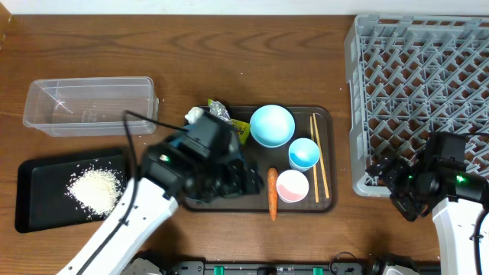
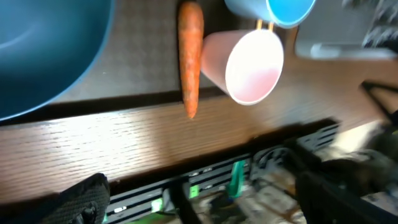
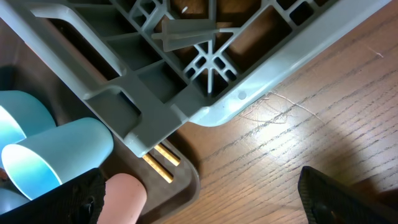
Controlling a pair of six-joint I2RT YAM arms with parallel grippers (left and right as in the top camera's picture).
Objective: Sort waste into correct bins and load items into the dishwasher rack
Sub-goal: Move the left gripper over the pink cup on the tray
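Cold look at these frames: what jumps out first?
The big grey rack dominates the upper right of the overhead view. Next is the white rice pile on the black tray at left. Then comes the orange carrot on the central brown tray, beside the pink cup and blue cup, its tip overhanging the near rim.

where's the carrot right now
In the overhead view the carrot lies lengthwise on the brown tray, just left of the pink-lined cup, with the light-blue bowl beyond it and its thin tip over the tray's near rim.
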